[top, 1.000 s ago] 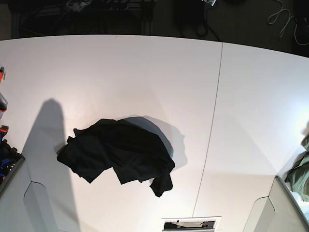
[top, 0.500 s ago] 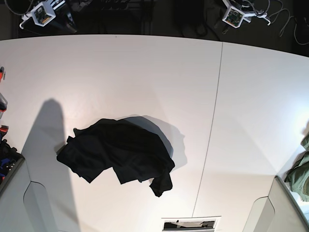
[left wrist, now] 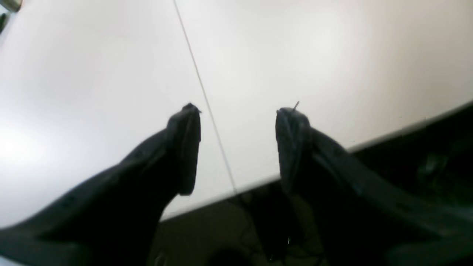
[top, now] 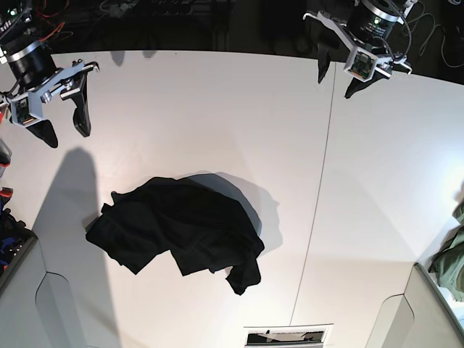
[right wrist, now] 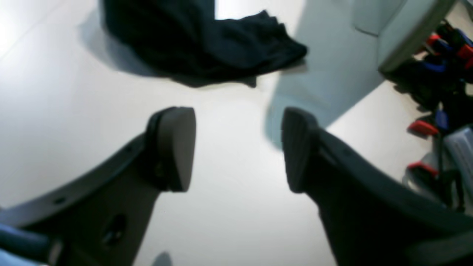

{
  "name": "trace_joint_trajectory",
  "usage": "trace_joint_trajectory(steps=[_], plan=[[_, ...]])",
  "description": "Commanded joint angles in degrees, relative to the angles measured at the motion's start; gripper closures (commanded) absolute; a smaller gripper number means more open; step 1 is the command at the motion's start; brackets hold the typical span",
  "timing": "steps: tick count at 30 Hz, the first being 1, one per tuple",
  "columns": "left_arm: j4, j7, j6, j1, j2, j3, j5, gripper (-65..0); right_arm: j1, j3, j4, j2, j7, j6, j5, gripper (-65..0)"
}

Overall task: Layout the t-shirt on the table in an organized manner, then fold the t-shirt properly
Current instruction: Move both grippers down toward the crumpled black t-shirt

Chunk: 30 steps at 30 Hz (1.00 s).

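The right gripper (top: 59, 123), a dark two-fingered claw on a white and silver wrist, hangs over the far left part of the table in the base view with its fingers spread wide and nothing between them. In the right wrist view the same gripper (right wrist: 238, 147) shows two black fingers apart, with bare white surface under the gap. Beyond its fingertips in that view lies the crumpled black cloth t-shirt (right wrist: 207, 40), well apart from the claw.

The left gripper (top: 335, 77), also dark with a white and silver wrist, hovers over the far edge of the table, on the base view's right, likewise spread and empty. In the left wrist view its two black fingers (left wrist: 238, 114) stand apart above the thin dark seam line (left wrist: 201, 88), which runs between them toward the table's edge.

The wide smooth white table (top: 217, 116) carries the t-shirt (top: 177, 232) in a rumpled heap on its near-left part, left of the seam (top: 319, 188), far from both grippers. No print or tag can be made out on it. An olive-green garment (top: 453, 257) lies at the right edge of the base view.
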Motion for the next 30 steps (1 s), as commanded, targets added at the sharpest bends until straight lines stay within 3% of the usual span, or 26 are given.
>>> trace_joint_trajectory(steps=[1,9,17,24,30], plan=[[-0.2,-1.1,0.4,-1.1,-1.0,0.0,-0.8,-35.5,1.6,-0.1,-0.8,0.5,1.1,-0.5,0.2,-36.8],[-14.9,-1.3,0.4,-18.9,-4.0,3.3,-4.6,-35.5,17.9,-5.1,-16.0,-0.4,1.1,-0.6,-1.7,-36.8],[-30.2,-1.3,0.5,-39.4,-3.4,14.2,-4.6,-35.5,34.1,-11.7,-28.5,-7.2,1.2,-0.6,-7.9,-36.8],[-43.5,-1.3,0.4,-52.2,2.6,15.5,-6.4,-35.5,44.9,-17.3,-39.1,-13.7,1.4,-1.9,-15.5,-36.8],[-52.4,-1.3,0.4,-58.4,7.9,15.5,-7.6,-35.5,50.8,-21.8,-48.0,-15.8,1.4,-2.3,-17.5,-36.8]])
